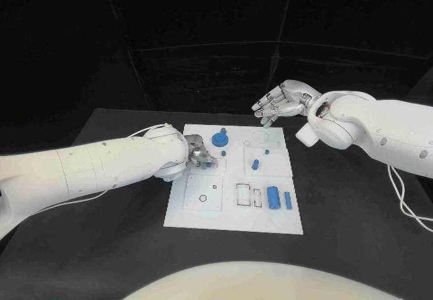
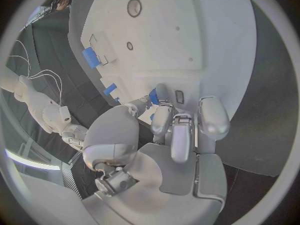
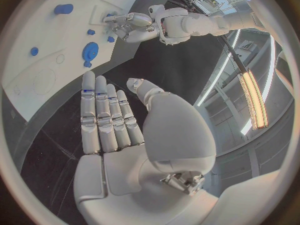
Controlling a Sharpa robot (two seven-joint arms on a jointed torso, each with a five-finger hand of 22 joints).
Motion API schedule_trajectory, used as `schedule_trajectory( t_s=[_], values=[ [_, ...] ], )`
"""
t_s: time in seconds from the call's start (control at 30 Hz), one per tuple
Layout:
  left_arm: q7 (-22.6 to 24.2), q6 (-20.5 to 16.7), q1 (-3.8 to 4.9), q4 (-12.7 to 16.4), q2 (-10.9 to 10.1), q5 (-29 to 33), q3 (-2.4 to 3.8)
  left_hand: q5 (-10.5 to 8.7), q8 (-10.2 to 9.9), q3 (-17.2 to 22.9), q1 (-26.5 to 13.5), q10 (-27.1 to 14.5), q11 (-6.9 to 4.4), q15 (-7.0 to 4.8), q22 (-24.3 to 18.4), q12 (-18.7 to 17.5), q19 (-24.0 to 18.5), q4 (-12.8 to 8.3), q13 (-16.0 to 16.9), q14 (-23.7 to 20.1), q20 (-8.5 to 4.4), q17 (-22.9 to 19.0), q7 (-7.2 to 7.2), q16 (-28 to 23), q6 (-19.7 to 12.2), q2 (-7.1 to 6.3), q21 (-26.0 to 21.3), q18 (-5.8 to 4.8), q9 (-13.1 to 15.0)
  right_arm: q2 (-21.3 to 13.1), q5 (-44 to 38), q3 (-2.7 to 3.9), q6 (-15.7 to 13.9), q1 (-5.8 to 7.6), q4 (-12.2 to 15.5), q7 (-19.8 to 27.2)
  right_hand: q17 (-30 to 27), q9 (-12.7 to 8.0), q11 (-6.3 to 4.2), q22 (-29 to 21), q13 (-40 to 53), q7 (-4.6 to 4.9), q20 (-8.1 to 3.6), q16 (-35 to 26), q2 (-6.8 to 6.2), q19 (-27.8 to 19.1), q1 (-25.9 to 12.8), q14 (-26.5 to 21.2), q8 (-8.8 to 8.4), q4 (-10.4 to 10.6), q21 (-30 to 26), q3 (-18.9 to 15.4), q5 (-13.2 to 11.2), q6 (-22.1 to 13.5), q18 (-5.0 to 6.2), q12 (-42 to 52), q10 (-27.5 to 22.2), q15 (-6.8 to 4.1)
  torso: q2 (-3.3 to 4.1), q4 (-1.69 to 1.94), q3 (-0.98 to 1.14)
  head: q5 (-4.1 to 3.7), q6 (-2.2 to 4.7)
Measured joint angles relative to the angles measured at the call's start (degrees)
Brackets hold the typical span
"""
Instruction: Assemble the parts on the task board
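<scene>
At task board [image 1: 271, 215] left edge, our left hand [image 1: 200, 156] pinches small blue part [image 1: 210, 164]; we judge it light, rigid, slippery, best gripped by sides. Right hand [image 1: 280, 100] part open, empty.

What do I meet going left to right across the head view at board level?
Left hand with fingers on a small blue part → round blue knob part → short blue peg → large blue cylinder → slim blue cylinder, all on the white task board.
</scene>
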Motion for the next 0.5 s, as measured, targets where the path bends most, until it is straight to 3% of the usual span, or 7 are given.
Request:
schedule_trajectory(
  t_s=[0.13, 0.23, 0.43, 0.5],
  values=[
    [0.0, 0.1, 0.04, 0.6, -0.7, 0.4, 0.11, 0.00, -0.4, -5.3, -1.7, 0.0, 0.00, 0.00, 0.1, 0.0, 0.1, 1.4, 0.1, 0.0, -0.12, 0.0, -0.21, 0.0, 0.2, -1.75, 0.2, 0.00, -0.2, 0.0, 0.0, 0.00, 0.1, 0.00, -0.1, 0.0, 0.0, 0.0, 0.00, -0.1, 0.0, 0.00, 0.00, 0.0, -0.10, 0.0, -0.1, 0.0, 0.00, 0.1, -0.2, -0.1, 0.0, 0.0, 0.01, 0.0, 0.0, 0.00, 0.00, 0.03, -0.01, -0.04, 0.03],
    [0.0, 0.1, 0.04, 1.0, -1.1, 0.6, 0.63, 0.00, -0.5, -7.8, -2.3, 0.0, 0.00, 0.00, 0.1, 0.0, 0.1, 2.0, 0.1, 0.0, -0.12, 0.0, -0.21, 0.0, 0.2, -2.74, 0.2, 0.00, -0.3, 0.0, 0.0, -0.01, 0.3, 0.00, -0.1, 0.0, -0.1, 0.0, -0.21, -0.2, 0.0, 0.15, 0.21, 0.0, -0.25, -0.2, -0.2, -0.3, 0.00, 0.1, -0.2, -0.1, 0.0, -0.2, 0.01, 0.0, -0.2, 0.03, -0.01, 0.07, -0.02, -0.07, 0.05],
    [-0.1, -0.1, 0.24, 1.5, -1.6, 0.8, 3.07, 0.00, -0.6, -13.2, -1.5, 0.0, 0.00, -0.20, 0.0, -0.4, 0.1, 3.6, -0.6, -0.2, -0.12, 0.0, -0.21, 0.0, 0.2, -3.71, 0.2, 0.00, -0.3, 0.1, 0.0, -0.01, 0.7, -0.02, -0.3, 0.0, -0.2, 0.0, 0.00, -0.2, 0.0, 0.21, 0.21, 0.0, -0.38, -0.2, -0.4, -0.4, 0.00, 0.2, -0.5, -0.2, 0.0, -0.2, 0.00, 0.0, -0.4, 0.01, -0.02, 0.07, -0.02, -0.09, 0.29],
    [-0.1, -0.3, 0.29, 1.6, -1.7, 0.9, 3.86, 0.00, -0.8, -14.4, -1.0, 0.0, 0.00, -0.20, -0.3, -0.6, 0.1, 3.9, -0.8, -0.2, -0.12, 0.0, -0.21, 0.0, 0.2, -3.37, 0.2, 0.00, -0.3, 0.2, 0.0, -0.01, 0.9, -0.02, -0.4, 0.0, -0.2, 0.0, 0.00, -0.2, 0.0, 0.21, 0.21, 0.0, -0.38, -0.2, -0.4, -0.4, 0.00, 0.2, -0.5, -0.2, 0.0, -0.2, 0.00, 0.0, -0.4, 0.01, -0.02, 0.07, -0.02, -0.10, 0.30]
  ],
)
